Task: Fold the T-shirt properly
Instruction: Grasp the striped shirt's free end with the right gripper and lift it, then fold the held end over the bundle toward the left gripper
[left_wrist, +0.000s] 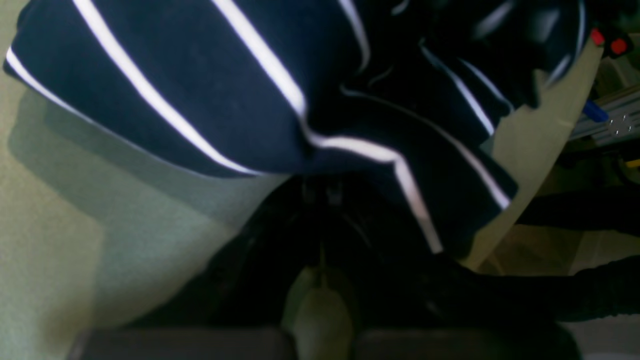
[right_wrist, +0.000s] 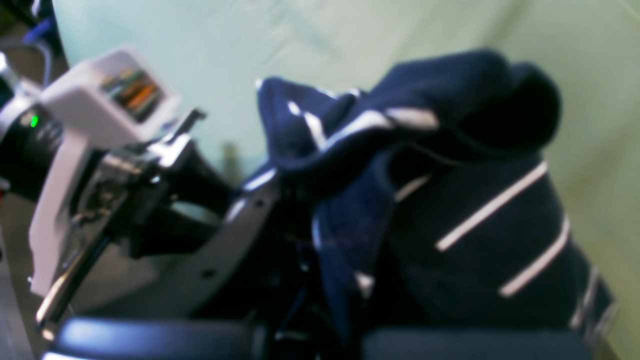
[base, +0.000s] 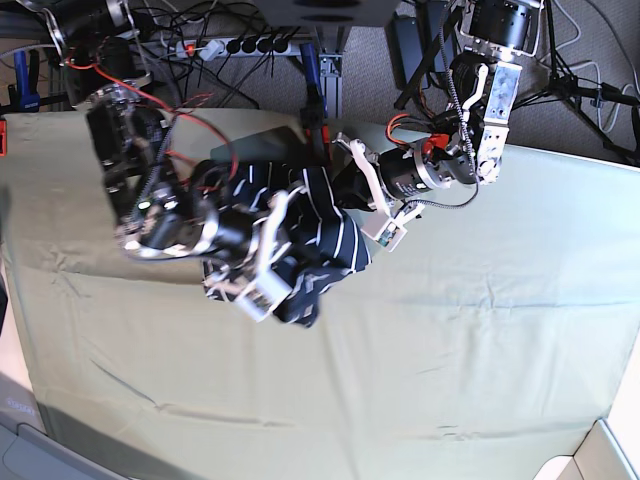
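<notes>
The navy T-shirt (base: 325, 235) with thin white stripes is bunched in a lifted heap over the far middle of the pale green table cloth (base: 450, 350). Both arms meet at it. My left gripper (base: 338, 183) comes in from the right and is shut on the shirt's upper edge. In the left wrist view the T-shirt (left_wrist: 200, 100) spreads away from my left gripper (left_wrist: 322, 197), whose dark fingers are mostly hidden. My right gripper (base: 288, 228) is shut on the heap from the left. In the right wrist view the T-shirt (right_wrist: 475, 225) bulges out of my right gripper (right_wrist: 325, 280).
A power strip (base: 240, 45), cables and clamps crowd the table's far edge. The left arm's white housing (right_wrist: 100, 115) sits close beside my right gripper. The table's right edge (base: 625, 390) drops off. Green cloth (left_wrist: 50, 225) lies under the hanging shirt.
</notes>
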